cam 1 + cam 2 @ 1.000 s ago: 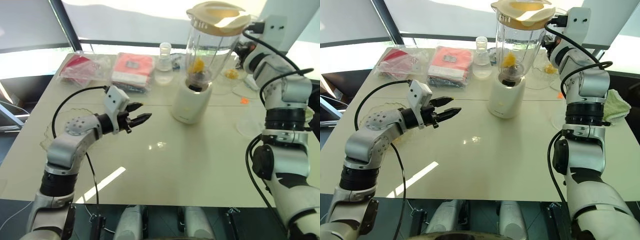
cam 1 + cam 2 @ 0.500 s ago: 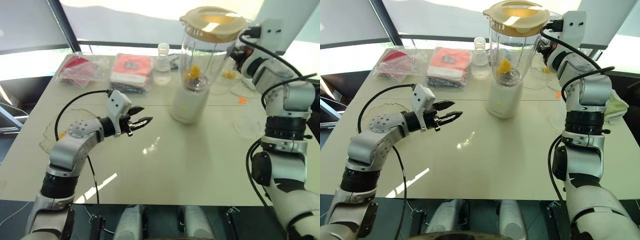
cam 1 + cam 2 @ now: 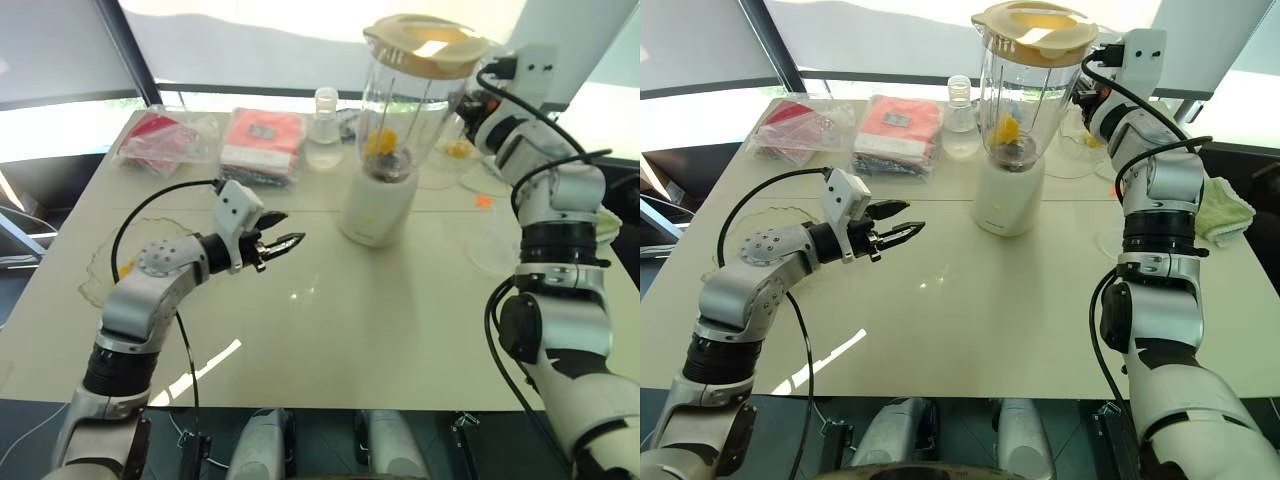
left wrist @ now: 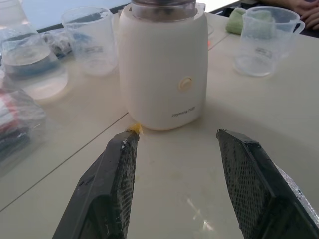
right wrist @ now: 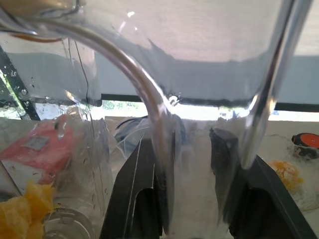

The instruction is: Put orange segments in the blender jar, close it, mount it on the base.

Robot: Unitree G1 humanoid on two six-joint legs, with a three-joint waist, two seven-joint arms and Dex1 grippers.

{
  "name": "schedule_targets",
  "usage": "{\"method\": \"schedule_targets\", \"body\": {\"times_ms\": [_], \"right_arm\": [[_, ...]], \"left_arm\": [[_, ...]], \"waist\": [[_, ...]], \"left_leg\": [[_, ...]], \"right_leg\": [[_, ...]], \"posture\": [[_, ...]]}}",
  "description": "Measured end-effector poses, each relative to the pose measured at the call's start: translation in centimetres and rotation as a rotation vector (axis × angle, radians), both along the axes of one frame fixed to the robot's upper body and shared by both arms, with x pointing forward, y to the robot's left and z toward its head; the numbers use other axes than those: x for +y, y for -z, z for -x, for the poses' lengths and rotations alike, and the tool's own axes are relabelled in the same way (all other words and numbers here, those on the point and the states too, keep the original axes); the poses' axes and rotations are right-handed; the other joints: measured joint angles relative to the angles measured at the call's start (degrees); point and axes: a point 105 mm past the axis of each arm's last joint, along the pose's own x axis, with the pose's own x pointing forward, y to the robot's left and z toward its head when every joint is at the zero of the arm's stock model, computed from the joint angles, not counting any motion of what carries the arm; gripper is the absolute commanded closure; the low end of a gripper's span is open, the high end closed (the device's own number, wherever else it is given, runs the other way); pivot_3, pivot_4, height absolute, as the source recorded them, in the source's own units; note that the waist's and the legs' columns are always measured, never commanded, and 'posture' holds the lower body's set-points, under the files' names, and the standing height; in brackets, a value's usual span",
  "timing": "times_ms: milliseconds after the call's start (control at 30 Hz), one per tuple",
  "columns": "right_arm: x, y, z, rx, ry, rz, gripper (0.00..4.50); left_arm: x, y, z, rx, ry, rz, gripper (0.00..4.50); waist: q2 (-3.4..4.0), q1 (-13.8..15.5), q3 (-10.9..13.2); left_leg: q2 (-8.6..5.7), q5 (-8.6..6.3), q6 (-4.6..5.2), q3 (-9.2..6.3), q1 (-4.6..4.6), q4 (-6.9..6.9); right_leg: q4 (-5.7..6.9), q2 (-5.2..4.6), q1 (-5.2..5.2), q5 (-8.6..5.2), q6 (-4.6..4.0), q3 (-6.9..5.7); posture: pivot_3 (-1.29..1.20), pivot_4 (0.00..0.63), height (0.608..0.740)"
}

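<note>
Gripping the blender jar [image 3: 412, 105] handle, right jaws clamped, left jaws apart, jar on base [image 3: 377, 208].

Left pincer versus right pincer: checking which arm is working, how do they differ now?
The left pincer hangs open and empty above the table; the right pincer is closed on the blender jar's handle. The left is short of the base; the right is up beside the jar. Both have black fingers.

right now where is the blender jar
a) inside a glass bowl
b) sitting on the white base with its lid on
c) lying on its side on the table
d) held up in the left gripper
b: the blender jar stands upright on the white base, with the cream lid on top and orange pieces inside.
</note>
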Motion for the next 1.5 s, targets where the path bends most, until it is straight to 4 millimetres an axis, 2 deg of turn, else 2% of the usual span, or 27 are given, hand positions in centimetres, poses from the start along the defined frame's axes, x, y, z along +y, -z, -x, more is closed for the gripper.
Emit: {"method": "schedule_targets", "body": {"times_ms": [100, 300, 600, 867, 1067, 1500], "right_arm": [[-0.1, 1.0, -0.3, 0.036, 0.003, 0.006, 3.56], [-0.6, 1.0, -0.3, 0.037, 0.009, 0.028, 3.56], [0.0, 0.8, -0.3, 0.039, 0.005, 0.068, 3.56], [1.1, 1.3, 0.7, 0.024, 0.060, 0.067, 3.56], [0.8, 1.6, 1.1, 0.015, 0.073, 0.062, 3.56], [1.0, 1.6, 1.4, 0.012, 0.018, 0.108, 3.56]], "left_arm": [[0.0, 0.0, 0.0, 0.001, 0.000, 0.000, 1.93], [-0.4, 0.3, 0.1, 0.008, 0.014, -0.007, 1.93], [-0.5, 0.3, 0.1, -0.002, 0.019, -0.010, 1.93], [-0.3, 0.7, -0.1, -0.005, 0.004, -0.023, 1.93], [-0.3, 1.0, -0.3, 0.005, 0.000, -0.025, 1.93], [-0.5, 1.1, -0.3, 0.003, -0.001, -0.022, 1.93]], "waist": [[0.03, 0.05, 0.02], [0.02, 0.28, 0.02], [0.02, 0.21, 0.01], [0.02, 0.02, 0.00], [0.01, 0.10, -0.01], [-0.02, 0.13, -0.05]], "left_leg": [[0.00, 0.00, -0.01, 0.00, -0.07, 0.00], [-0.02, 0.01, -0.01, 0.00, -0.09, -0.01], [0.00, 0.02, -0.03, -0.02, -0.08, -0.01], [0.01, 0.03, -0.06, -0.02, -0.05, -0.01], [0.01, 0.03, -0.05, -0.02, -0.01, -0.01], [0.01, 0.03, -0.05, -0.03, 0.09, -0.01]], "right_leg": [[0.00, 0.00, -0.08, 0.00, 0.00, 0.00], [-0.04, -0.02, -0.07, 0.00, 0.00, -0.01], [-0.02, 0.00, -0.06, 0.00, 0.00, -0.01], [0.02, 0.00, -0.06, 0.00, 0.00, -0.01], [0.03, 0.02, -0.02, 0.00, 0.00, -0.01], [0.03, 0.01, 0.08, 0.00, 0.00, -0.01]], "posture": [[0.00, 0.150, 0.740], [0.00, 0.150, 0.740], [0.00, 0.150, 0.740], [0.00, 0.150, 0.740], [0.00, 0.150, 0.740], [0.00, 0.150, 0.740]]}}
